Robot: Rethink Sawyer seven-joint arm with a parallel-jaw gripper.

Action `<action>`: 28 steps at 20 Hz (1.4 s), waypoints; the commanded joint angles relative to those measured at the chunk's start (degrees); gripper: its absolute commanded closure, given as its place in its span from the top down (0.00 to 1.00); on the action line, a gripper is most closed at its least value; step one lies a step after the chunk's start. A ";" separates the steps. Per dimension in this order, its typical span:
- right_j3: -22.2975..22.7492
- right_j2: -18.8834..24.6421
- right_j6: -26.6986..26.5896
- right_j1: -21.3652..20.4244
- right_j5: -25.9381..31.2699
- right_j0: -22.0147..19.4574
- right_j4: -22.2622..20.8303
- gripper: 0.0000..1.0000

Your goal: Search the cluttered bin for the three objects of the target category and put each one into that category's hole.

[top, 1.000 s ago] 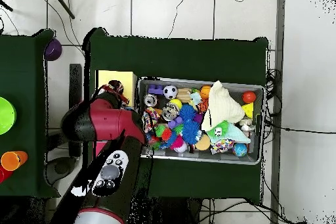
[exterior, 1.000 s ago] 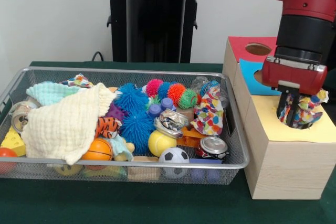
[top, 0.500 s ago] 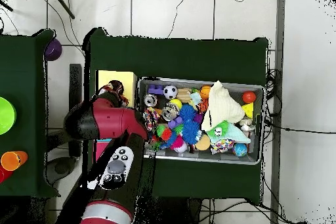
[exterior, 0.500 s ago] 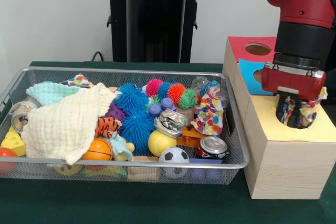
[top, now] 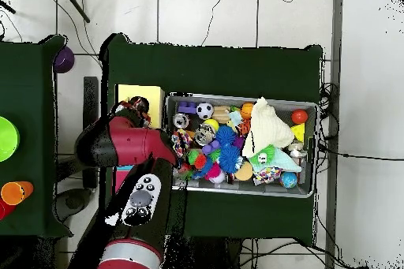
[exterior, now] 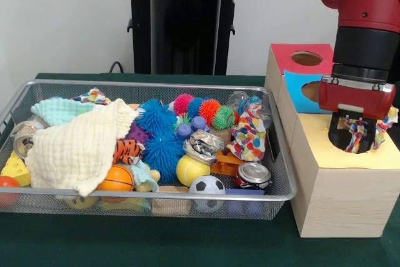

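A: Where is the patterned cloth (exterior: 357, 134)?
B: Bunched between the claw's (exterior: 357, 133) fingers, which pinch it right over the yellow-panelled hole (exterior: 347, 144) of the pale wood box (exterior: 337, 198). A second patterned cloth (exterior: 249, 134) lies at the wire basket's (exterior: 150, 196) end nearest the claw, a third (exterior: 94, 97) at its far end.
A: The surface, the room?
B: A dark green table cover (exterior: 187, 242), a plain white wall (exterior: 62, 17) behind, and the black pedestal (exterior: 184, 23). From above, the green table (top: 213, 69) stands on a pale tiled floor (top: 363, 84) with cables.
A: What differs between views?
B: The front view shows the blue (exterior: 310, 90) and red (exterior: 307, 58) holes beyond the claw; overhead, the red arm (top: 126, 143) covers them, leaving only the yellow panel (top: 140, 95).
A: Anything hidden?
B: Overhead, the claw is mostly under the arm. The cream waffle cloth (exterior: 78, 145) covers part of the basket's contents.
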 commanded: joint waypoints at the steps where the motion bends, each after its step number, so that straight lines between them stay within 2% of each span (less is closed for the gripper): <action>1: 5.92 4.57 3.35 1.51 -1.07 -1.19 -4.17 1.00; 10: 5.08 1.34 4.19 1.70 -0.24 1.08 -3.42 1.00; 11: 4.58 1.25 3.15 1.80 0.39 1.09 -3.98 0.00; 15: 4.59 2.85 1.53 1.29 1.09 -0.33 -4.93 0.00; 24: 5.31 2.41 4.09 0.39 -2.05 -0.03 -6.17 0.00; 28: 4.99 1.64 3.87 -0.36 -1.27 0.39 -6.27 0.00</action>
